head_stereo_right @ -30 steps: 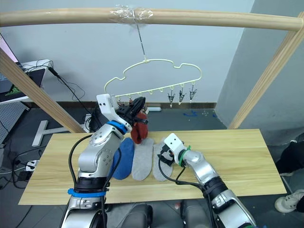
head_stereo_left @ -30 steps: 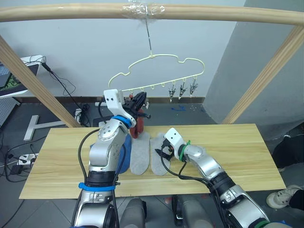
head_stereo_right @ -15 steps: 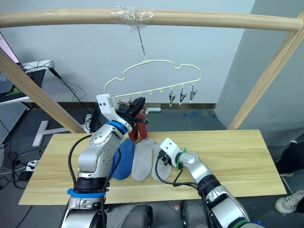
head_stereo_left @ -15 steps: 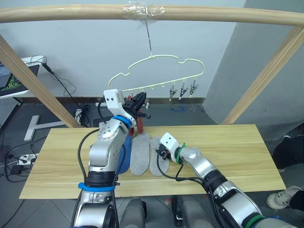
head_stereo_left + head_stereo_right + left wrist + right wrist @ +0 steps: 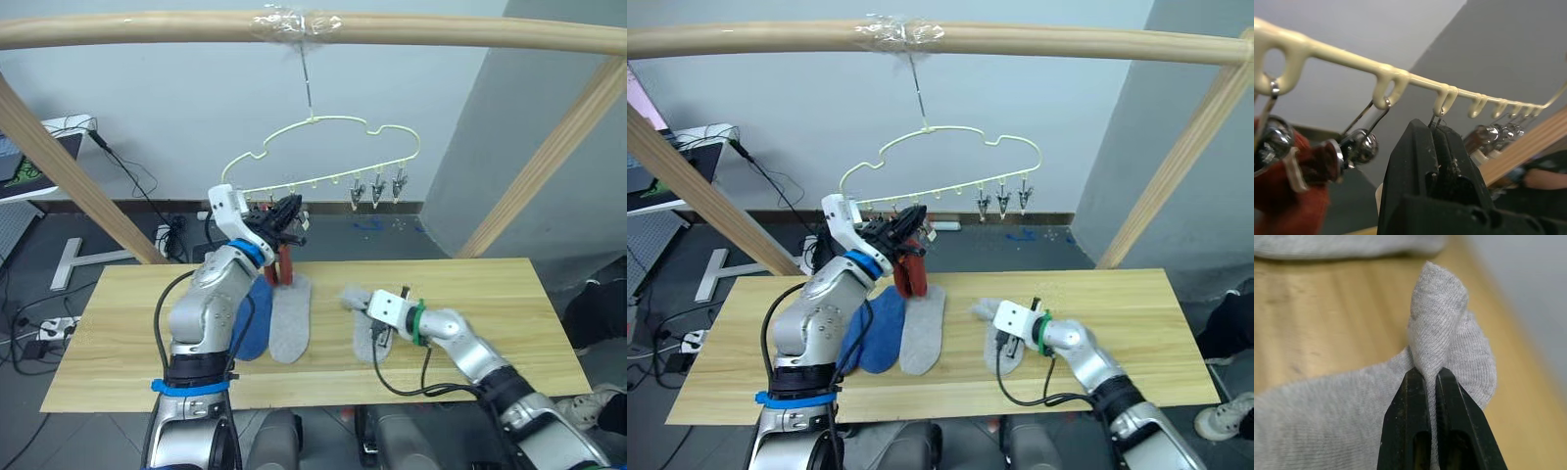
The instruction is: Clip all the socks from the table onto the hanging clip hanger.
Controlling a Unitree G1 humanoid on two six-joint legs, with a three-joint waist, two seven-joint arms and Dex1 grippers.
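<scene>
The pale-yellow clip hanger (image 5: 323,147) hangs by its hook from the wooden pole. My left gripper (image 5: 289,217) is raised to the hanger's left end and is shut on the wire of one small clip (image 5: 1436,120). Beside it a rust-red sock (image 5: 284,264) hangs from a clip. On the table (image 5: 490,304), my right gripper (image 5: 377,338) is shut on a pinched fold of a light grey sock (image 5: 1449,333), which lies apart to the right. A blue sock (image 5: 250,318) and a second grey sock (image 5: 289,318) lie side by side under the left arm.
The thick wooden pole (image 5: 294,24) spans the top, with slanted wooden posts at the left (image 5: 69,166) and right (image 5: 549,157). Three free clips (image 5: 377,186) dangle at the hanger's right end. Cables lie on the floor behind the table. A person's shoe (image 5: 588,401) is at the right.
My right gripper closed on the light grey sock and dragged it right, away from the other two socks. The left gripper stayed at the hanger's clips.
</scene>
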